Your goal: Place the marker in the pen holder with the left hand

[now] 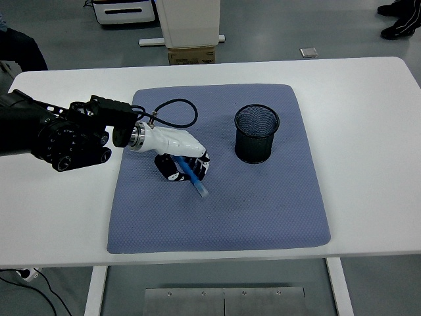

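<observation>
1. Head view showed the white table (368, 118) filling most of the picture, its near edge running along the bottom.
2. On it lay a blue-grey mat (263, 210) with rounded corners, covering the middle of the tabletop and leaving bare white on both sides.
3. The left arm (52, 135), black and bulky, came in from the left edge and reached over the mat's left border; a black cable (177, 108) looped from its wrist across the mat's far left part.
4. The pen holder (257, 133), a black mesh cup, stood upright on the mat's far right part, apart from the hand and to its right.
5. The left hand (179, 157), white with black fingertips, hung palm down over the mat's left-centre, its fingers curled around the marker.
6. The marker (193, 177), blue with a paler end, was pinched in that hand and slanted down and to the right, its lower tip poking out below the fingers, at or just above the mat; I could not tell whether it touched the cloth. It was outside the pen holder, well to its left.
7. Beyond the table's far edge stood a white cabinet (187, 20) with a cardboard box (192, 56) at its foot.
</observation>
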{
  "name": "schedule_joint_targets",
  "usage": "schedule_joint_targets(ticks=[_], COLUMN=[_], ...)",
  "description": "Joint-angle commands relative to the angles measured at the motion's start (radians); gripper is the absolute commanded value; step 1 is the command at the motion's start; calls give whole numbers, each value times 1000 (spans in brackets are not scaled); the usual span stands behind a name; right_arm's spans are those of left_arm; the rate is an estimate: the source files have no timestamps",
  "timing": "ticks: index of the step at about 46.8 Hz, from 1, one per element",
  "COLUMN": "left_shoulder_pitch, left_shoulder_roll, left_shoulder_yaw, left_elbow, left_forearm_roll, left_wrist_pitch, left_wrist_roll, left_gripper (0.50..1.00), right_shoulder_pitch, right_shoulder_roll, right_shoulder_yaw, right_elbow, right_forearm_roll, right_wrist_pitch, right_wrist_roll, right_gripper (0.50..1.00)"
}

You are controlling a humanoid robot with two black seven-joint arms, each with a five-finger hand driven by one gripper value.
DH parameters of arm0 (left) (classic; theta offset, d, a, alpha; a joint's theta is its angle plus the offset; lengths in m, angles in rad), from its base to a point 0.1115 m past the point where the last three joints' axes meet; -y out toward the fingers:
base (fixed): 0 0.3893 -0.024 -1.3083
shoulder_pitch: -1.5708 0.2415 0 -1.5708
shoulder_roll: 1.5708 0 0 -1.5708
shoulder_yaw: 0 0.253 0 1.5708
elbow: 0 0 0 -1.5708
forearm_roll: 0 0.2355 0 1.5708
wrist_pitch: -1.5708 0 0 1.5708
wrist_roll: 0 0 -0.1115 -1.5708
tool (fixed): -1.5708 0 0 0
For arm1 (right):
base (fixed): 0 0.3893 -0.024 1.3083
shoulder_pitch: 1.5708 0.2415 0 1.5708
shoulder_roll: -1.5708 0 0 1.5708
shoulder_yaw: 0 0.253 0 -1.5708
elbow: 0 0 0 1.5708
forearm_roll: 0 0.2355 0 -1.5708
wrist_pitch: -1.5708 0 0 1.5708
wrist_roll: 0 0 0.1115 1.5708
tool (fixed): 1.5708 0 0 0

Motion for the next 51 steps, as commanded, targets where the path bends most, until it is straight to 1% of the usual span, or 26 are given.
schedule_joint_targets(ticks=[1,14,22,33,51], left_shoulder_pitch=[-6,-14,-32,-31,-31], left_shoulder_roll=[4,5,7,2,2], left_shoulder_yaw=[0,-8,-17,-48,-54], left_elbow=[0,2,3,0,0], left_forearm_roll=[-2,-32,-120,-189,-208], left_wrist_pitch=[-1,-2,-7,-10,-11], left_wrist_roll=[0,-5,-11,-11,-14], left_gripper=[500,500,500,500,500], right_shoulder_pitch=[0,0,0,0,0], right_shoulder_roll=[0,0,0,0,0], right_shoulder_yaw=[0,0,0,0,0], right_elbow=[0,0,0,0,0], right_forearm_roll=[0,0,0,0,0], right_wrist_pitch=[0,0,0,0,0], right_wrist_roll=[0,0,0,0,0], right_gripper=[1000,1000,1000,1000,1000])
